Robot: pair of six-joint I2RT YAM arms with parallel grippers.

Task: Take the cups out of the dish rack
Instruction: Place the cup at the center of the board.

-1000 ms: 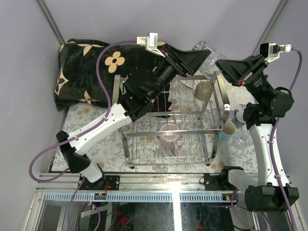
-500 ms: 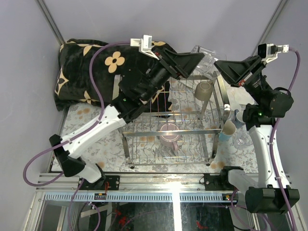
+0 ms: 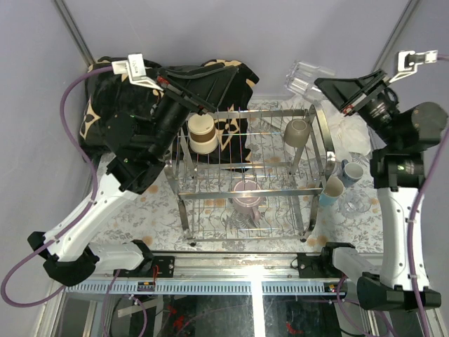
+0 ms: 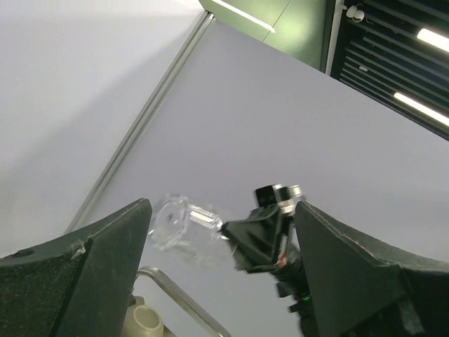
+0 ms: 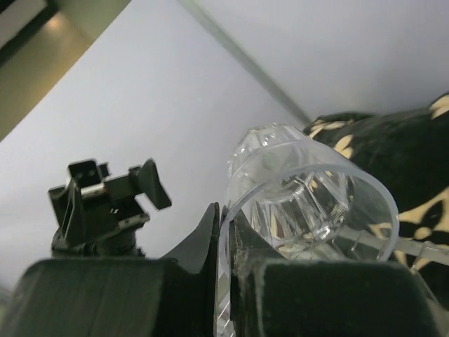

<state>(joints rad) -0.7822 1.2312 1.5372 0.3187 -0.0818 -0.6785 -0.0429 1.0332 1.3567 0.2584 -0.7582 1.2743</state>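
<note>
Nearest me, a pink-mauve mug sits in the dish rack. Farther back, my left claw gapes wide with nothing in it. Past the rack's far right corner, my right claw pinches the rim of a clear ribbed glass. The glass is aloft above the surface, its long axis running far-left and its base pointing away from the claw.

Dark fingers of left gripper spread wide, lower corners. Between them, mid-frame, a blurred clear glass, seemingly pinched by the right gripper. Dish rack bar and cream cup at bottom left.
</note>
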